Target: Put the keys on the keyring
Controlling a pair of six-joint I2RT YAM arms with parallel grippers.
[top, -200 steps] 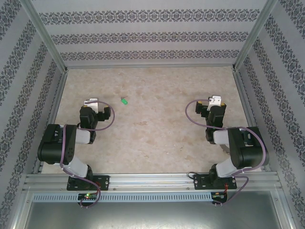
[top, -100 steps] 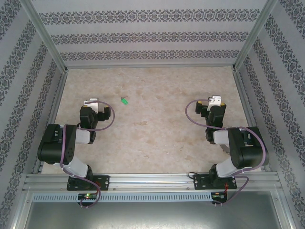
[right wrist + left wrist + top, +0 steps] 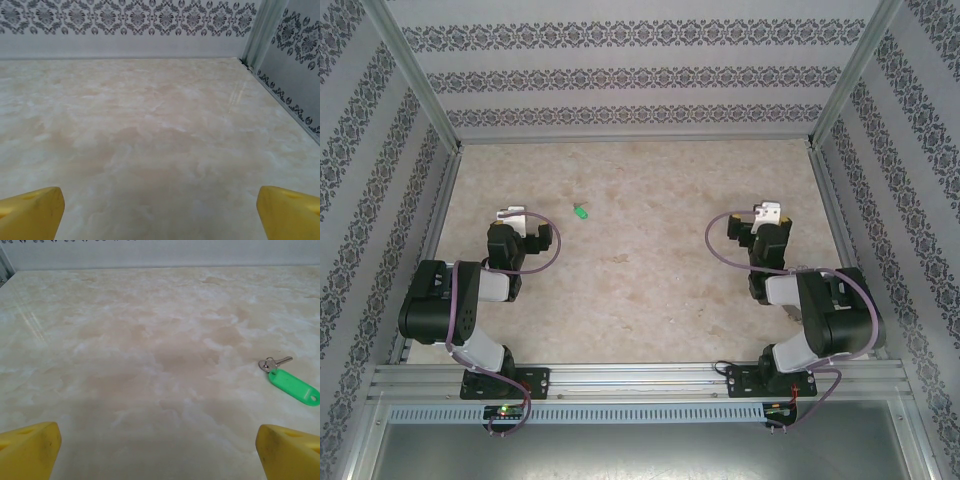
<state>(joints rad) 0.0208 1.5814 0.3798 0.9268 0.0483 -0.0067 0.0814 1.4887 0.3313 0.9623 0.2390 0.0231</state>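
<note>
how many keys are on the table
1: a small silver key on the table, at the far end of a green tag. Others may hide beneath it.

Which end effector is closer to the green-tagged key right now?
Left. The left end effector sits a short way to the left of the green-tagged key; the right end effector is much farther off, on its right.
</note>
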